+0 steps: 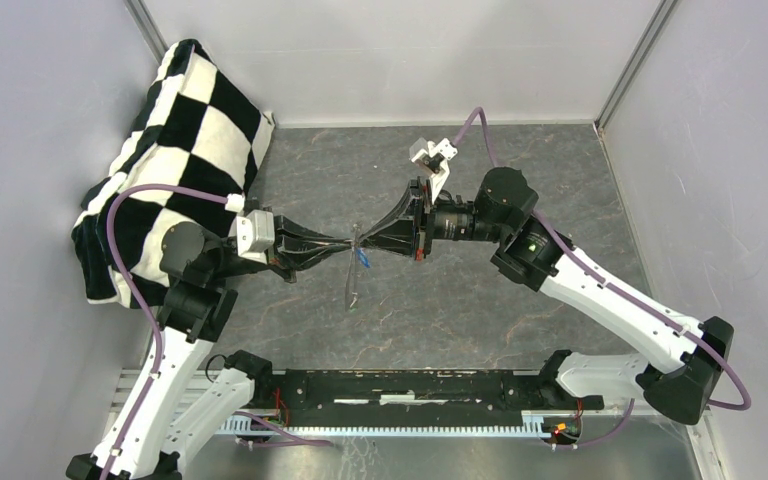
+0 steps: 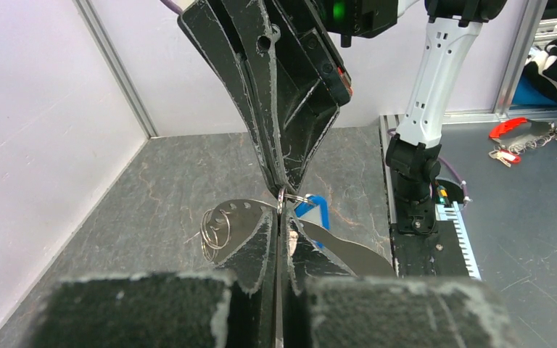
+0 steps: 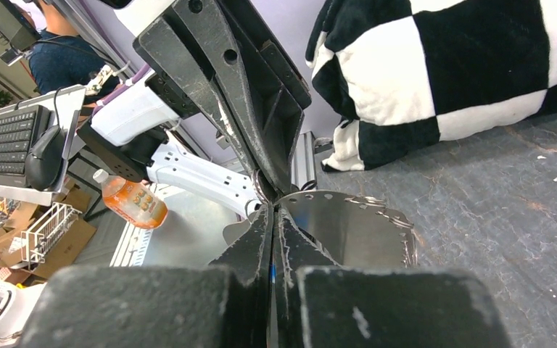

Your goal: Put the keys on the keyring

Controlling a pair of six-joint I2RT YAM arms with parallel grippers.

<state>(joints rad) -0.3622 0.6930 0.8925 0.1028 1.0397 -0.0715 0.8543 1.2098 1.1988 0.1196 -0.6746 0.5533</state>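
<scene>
My two grippers meet tip to tip above the middle of the grey table. The left gripper (image 1: 346, 243) (image 2: 281, 217) is shut on the keyring (image 2: 236, 217) (image 3: 348, 225), a flat grey metal piece with holes along its rim and small split rings at one side. From above it shows as a thin loop (image 1: 351, 278) hanging below the tips. The right gripper (image 1: 363, 243) (image 3: 272, 210) is shut, with a sliver of the blue key (image 3: 272, 275) between its jaws. The key's blue head (image 2: 315, 212) (image 1: 363, 259) sits right beside the keyring.
A black-and-white checkered cushion (image 1: 175, 150) lies against the left wall. Grey walls enclose the table on three sides. A black rail (image 1: 410, 395) runs along the near edge between the arm bases. An orange bottle (image 3: 130, 203) stands outside the cell.
</scene>
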